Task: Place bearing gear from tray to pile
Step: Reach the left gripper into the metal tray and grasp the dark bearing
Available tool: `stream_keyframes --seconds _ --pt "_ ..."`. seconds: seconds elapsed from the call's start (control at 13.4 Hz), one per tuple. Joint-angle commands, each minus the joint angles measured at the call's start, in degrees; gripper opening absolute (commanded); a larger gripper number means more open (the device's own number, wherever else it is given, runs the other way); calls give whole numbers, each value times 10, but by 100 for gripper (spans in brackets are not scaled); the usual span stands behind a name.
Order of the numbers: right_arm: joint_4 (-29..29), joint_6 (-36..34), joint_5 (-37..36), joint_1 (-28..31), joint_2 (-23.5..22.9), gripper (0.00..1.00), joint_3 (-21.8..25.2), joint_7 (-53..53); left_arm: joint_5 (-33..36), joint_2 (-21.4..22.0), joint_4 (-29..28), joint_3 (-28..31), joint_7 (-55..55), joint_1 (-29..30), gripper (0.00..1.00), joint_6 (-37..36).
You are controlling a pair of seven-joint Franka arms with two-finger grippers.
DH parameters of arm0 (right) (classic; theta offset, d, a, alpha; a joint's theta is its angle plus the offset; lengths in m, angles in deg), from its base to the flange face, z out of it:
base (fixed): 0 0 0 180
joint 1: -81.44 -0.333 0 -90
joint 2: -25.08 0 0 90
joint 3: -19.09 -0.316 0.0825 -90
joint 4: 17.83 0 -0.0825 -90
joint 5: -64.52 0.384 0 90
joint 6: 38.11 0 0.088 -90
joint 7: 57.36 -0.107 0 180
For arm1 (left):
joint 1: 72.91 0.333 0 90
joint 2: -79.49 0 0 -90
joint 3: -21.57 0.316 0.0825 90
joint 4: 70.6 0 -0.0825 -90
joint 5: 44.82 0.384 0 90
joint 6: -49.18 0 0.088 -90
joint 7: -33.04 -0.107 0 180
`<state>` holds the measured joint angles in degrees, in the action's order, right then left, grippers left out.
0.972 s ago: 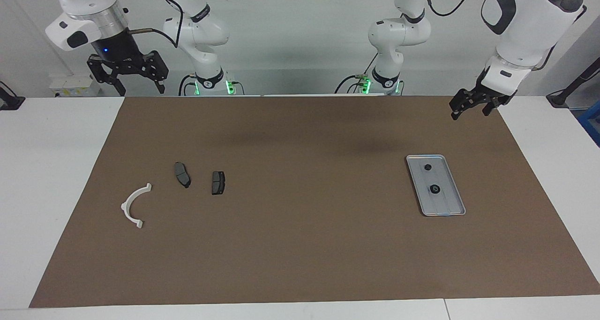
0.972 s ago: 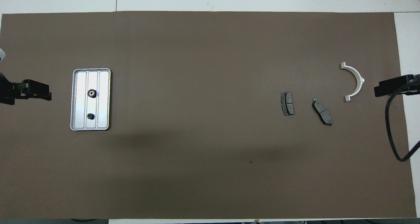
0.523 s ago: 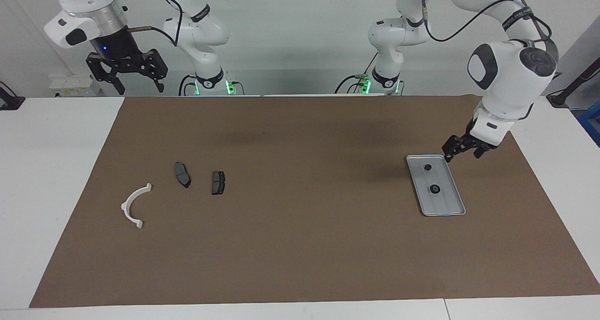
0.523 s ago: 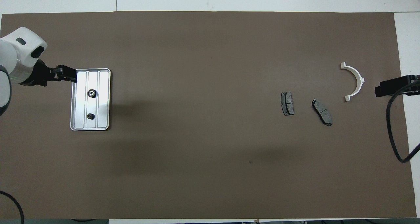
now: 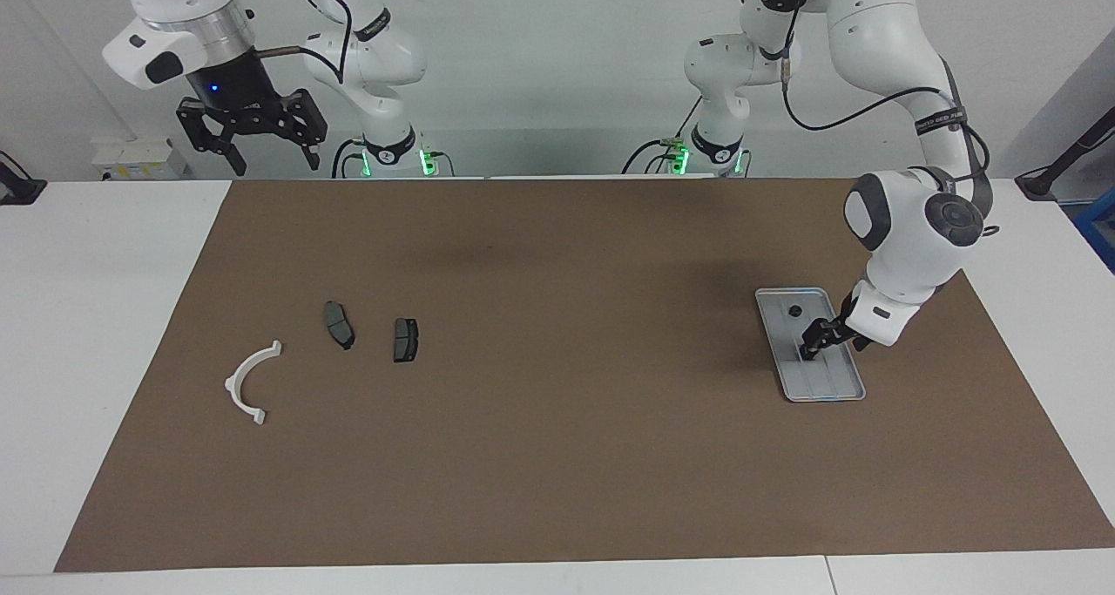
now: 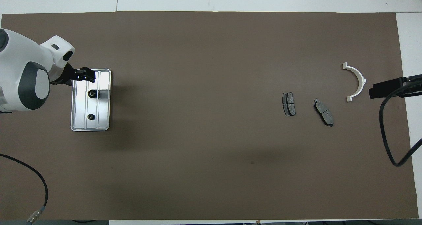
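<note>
The silver-grey tray [image 5: 824, 395] lies on the mat toward the left arm's end; it also shows in the overhead view [image 6: 75, 121]. Two small dark bearing gears sit in it: the nearer gear [image 5: 794, 311] [image 6: 90, 117] and the farther gear [image 6: 92, 93], which the hand hides in the facing view. My left gripper [image 5: 829, 346] [image 6: 87, 75] is low over the tray at the farther gear, open, holding nothing. The pile lies toward the right arm's end: a white arc [image 5: 248, 382] [image 6: 356, 81] and two dark pads [image 5: 339, 324] [image 5: 405, 340]. My right gripper [image 5: 253, 140] waits open, raised.
A brown mat [image 5: 557, 456] covers most of the white table. The right arm's black cable [image 6: 390, 132] hangs over the mat's edge near the arc. The left arm's cable [image 6: 39, 182] lies over the mat's near corner.
My left arm has swung down from above the mat's left side to low over the tray. The right gripper has shifted slightly toward the middle. The parts have not moved.
</note>
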<state>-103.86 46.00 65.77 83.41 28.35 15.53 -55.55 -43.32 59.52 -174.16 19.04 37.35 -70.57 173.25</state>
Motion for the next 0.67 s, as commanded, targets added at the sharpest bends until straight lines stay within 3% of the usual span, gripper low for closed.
stream_keyframes --seconds 0.0,0.37,0.6 --pt "-17 11 17 10 13 100 0 -4 -5 16 -61 1 2 11 77 59" --pt "-27 4 17 7 20 100 0 -3 -6 20 -96 -1 49 5 73 88" --pt "-77 7 17 6 49 100 -2 -7 -5 22 -102 -1 50 5 72 88"
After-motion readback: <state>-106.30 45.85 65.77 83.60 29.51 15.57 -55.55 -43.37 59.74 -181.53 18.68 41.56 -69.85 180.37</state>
